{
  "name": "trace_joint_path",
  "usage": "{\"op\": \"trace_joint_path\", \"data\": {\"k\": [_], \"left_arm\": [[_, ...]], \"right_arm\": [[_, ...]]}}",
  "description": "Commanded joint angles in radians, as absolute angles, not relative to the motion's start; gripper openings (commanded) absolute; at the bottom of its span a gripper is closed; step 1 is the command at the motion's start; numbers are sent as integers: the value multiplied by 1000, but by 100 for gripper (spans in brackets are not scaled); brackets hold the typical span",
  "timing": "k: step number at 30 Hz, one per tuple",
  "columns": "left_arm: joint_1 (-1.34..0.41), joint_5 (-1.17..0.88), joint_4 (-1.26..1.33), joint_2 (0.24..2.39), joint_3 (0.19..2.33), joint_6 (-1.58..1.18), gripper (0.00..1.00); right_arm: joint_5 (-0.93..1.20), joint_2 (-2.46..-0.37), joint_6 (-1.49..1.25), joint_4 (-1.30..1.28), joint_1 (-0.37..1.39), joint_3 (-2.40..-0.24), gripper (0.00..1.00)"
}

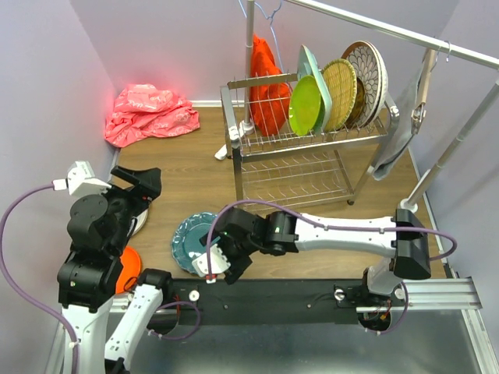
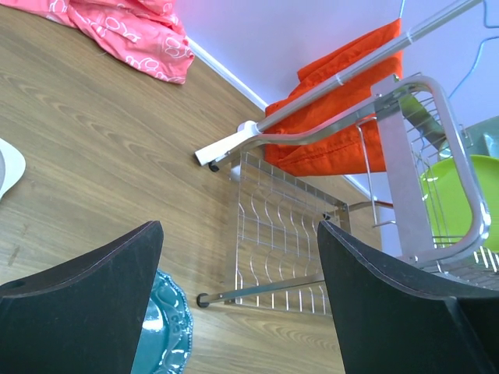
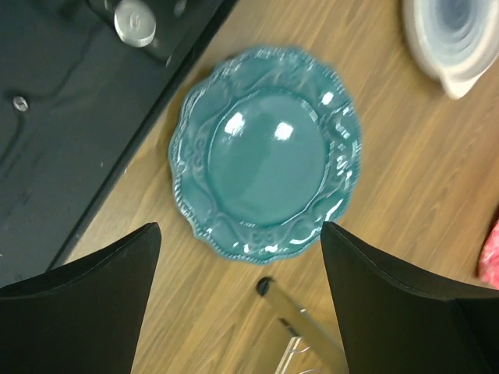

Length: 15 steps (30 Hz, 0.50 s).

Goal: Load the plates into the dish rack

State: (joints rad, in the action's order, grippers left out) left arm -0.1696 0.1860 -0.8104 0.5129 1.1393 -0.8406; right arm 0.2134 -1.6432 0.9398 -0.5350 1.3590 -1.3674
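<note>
Hovering my R gripper (image 3: 238,249) above teal plate (image 3: 265,152): jaws spread wide, nothing held; plate flat just fwd of tips, prob for a rim grab.

Teal plate (image 3: 265,152) flat — several plates (image 1: 339,93) upright in rack (image 1: 312,145)

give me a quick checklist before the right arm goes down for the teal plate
1. Right gripper open, nothing held: ok.
2. Teal plate lying flat on the table, between the fingers in the right wrist view: ok.
3. Room for a finger between the plate rim and the black base rail: cannot tell, they look very close.
4. Left gripper open and off to the side of the plate: ok.
5. Dish rack lower tier shows bare tines for another plate: ok.
</note>
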Motion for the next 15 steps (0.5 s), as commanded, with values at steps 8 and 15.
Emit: {"op": "trace_joint_path", "data": {"k": [8, 15], "left_arm": [[-166, 166, -816, 454, 1103, -865, 89], [-166, 144, -796, 434, 1069, -871, 89]], "right_arm": [[61, -1582, 948, -149, 1422, -1016, 86], [-3, -1631, 917, 85, 1428, -899, 80]]}}
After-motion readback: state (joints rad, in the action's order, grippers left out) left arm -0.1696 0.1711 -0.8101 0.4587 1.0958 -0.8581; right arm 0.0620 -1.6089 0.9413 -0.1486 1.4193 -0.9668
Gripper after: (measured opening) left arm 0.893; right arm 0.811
